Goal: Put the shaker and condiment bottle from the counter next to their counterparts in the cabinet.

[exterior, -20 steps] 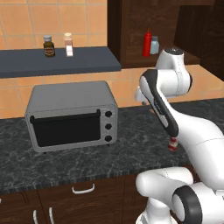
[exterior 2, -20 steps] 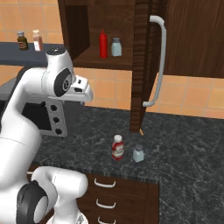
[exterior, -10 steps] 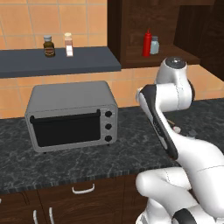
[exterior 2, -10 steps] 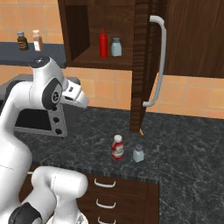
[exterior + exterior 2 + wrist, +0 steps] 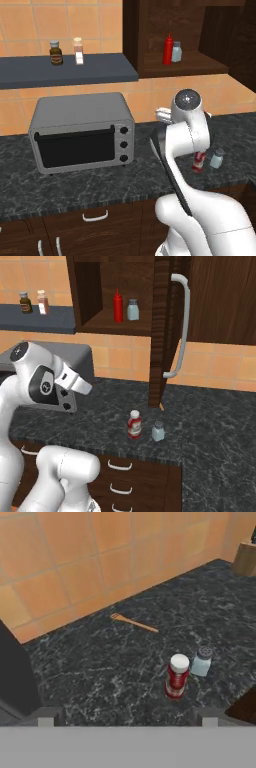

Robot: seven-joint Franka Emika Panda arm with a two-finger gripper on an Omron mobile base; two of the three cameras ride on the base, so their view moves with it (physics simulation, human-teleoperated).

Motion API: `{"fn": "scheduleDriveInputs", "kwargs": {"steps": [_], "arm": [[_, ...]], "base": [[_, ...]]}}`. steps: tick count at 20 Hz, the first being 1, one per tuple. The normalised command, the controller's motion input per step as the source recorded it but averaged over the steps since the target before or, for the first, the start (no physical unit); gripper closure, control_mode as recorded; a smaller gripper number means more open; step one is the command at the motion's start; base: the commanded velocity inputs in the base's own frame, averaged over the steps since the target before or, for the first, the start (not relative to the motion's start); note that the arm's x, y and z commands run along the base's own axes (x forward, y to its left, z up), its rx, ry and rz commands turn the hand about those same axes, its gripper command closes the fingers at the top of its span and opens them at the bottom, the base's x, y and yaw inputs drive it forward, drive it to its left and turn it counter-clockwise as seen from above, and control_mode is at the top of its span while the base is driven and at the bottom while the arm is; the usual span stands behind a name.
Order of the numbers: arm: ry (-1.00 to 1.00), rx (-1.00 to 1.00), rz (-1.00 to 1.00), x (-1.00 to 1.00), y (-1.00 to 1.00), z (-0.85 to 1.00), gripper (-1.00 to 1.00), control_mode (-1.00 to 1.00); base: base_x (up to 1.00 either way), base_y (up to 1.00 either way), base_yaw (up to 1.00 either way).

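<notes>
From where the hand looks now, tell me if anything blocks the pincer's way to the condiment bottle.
Nothing visible does. The condiment bottle stands upright on bare counter ahead of the open pincer, with the shaker close beside it.

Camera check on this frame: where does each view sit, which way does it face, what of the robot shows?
Left base view: behind-left, facing the toaster oven and cabinet; arm rises lower right.
Right base view: behind-right, facing the open cabinet; arm lower left.
Hand view: on the hand, looking down at the counter; open gripper at bottom.
All share the condiment bottle and shaker.
</notes>
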Motion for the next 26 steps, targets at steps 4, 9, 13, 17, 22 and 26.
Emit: {"fn": "scheduleDriveInputs", "kwargs": {"steps": [4,9,13,17,22,26], "arm": [[-0.17,0.00,-0.34,-0.14,0.00,-0.22,-1.00,-1.00],[-0.06,0.00,-0.30,-0.07,0.00,-0.27,-1.00,-1.00],[-0.09,-0.04,-0.17,-0.05,0.00,-0.42,-1.00,-1.00],[-0.05,-0.05,-0.04,-0.09,0.00,-0.38,-1.00,-1.00],[-0.01,-0.04,0.05,-0.23,-0.01,-0.23,-1.00,-1.00],[0.00,-0.11,0.19,-0.28,-0.10,-0.51,-1.00,-1.00]], "base": [[0.00,0.00,0.00],[0.00,0.00,0.00],[0.00,0.00,0.00],[0.00,0.00,0.00],[0.00,0.00,0.00],[0.00,0.00,0.00]]}}
